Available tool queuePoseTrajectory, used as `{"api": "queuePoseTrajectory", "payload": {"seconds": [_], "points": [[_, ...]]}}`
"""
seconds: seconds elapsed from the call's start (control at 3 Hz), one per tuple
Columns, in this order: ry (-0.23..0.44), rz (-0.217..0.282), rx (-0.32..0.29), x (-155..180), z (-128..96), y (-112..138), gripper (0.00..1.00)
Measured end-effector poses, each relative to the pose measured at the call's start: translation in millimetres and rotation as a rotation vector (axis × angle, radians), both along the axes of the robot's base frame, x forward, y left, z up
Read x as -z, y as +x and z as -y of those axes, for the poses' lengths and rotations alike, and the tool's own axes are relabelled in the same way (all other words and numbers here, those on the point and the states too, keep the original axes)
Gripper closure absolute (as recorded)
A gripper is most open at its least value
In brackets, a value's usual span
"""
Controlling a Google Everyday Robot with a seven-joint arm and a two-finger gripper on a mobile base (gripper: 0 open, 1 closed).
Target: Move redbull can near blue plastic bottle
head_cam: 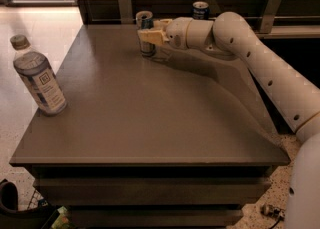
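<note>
One white arm (260, 58) reaches in from the right, bent at the elbow, with its forearm stretched level over the far side of the table (150, 123). Its gripper (150, 35) points left and is clamped around the middle of the upright slim can (146, 49) near the table's back edge. The water bottle (40, 80) stands at the left edge, well apart from it. A dark can (200, 9) sits behind the arm.

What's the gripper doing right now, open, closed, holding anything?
Gripper: closed on the redbull can, at the far side of the table.
</note>
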State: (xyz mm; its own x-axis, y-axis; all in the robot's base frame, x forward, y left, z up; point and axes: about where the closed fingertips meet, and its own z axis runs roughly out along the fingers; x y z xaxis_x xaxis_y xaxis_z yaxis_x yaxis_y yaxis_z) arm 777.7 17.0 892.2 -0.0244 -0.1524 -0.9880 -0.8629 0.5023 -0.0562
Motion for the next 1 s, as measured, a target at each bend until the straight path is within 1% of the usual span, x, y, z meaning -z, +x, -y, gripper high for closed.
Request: {"api": "queuePoseTrajectory", "payload": {"seconds": [0.33, 0.67, 1.0], "points": [[0.000, 0.000, 0.000, 0, 0, 0, 1.00], [-0.021, -0.001, -0.006, -10, -2, -7, 1.00], [-0.044, -0.005, -0.013, -32, -3, -29, 1.00]]}}
